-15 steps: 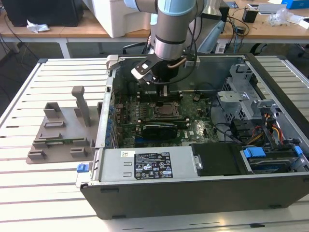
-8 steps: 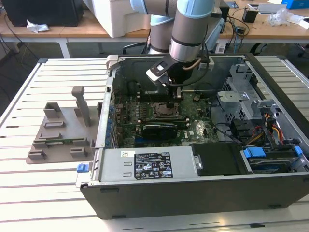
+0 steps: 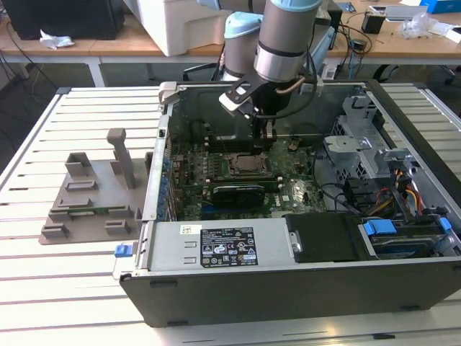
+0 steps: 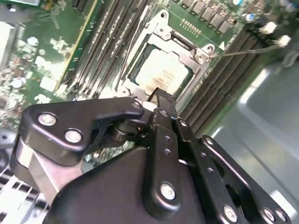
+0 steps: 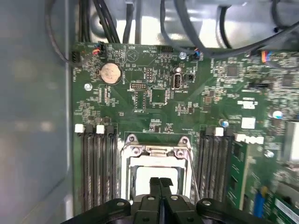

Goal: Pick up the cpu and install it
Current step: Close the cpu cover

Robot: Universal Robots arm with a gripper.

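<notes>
Exterior view: the gripper (image 3: 265,134), fingers pinched together on nothing, hangs inside the open case (image 3: 288,295) just above the cpu (image 3: 243,165), seated in the motherboard socket (image 3: 222,166); in the first wrist view, memory slots (image 5: 98,172) flank it.

Bright, even indoor light falls from above in the exterior view: the white slatted metal table (image 3: 43,288) is nearly washed out, while the inside of the open dark grey computer case (image 3: 288,288) lies in shade, deepest beneath the grey and pale blue robot arm (image 3: 284,36). In the second wrist view the black gripper (image 4: 158,94) looms close and soft, and the square silvery cpu (image 4: 162,73) glares pale. In the first wrist view the green motherboard (image 5: 159,93) is mildly blurred and the grey case wall (image 5: 32,116) hazy, with a blown-out patch behind the black cables (image 5: 135,18)
</notes>
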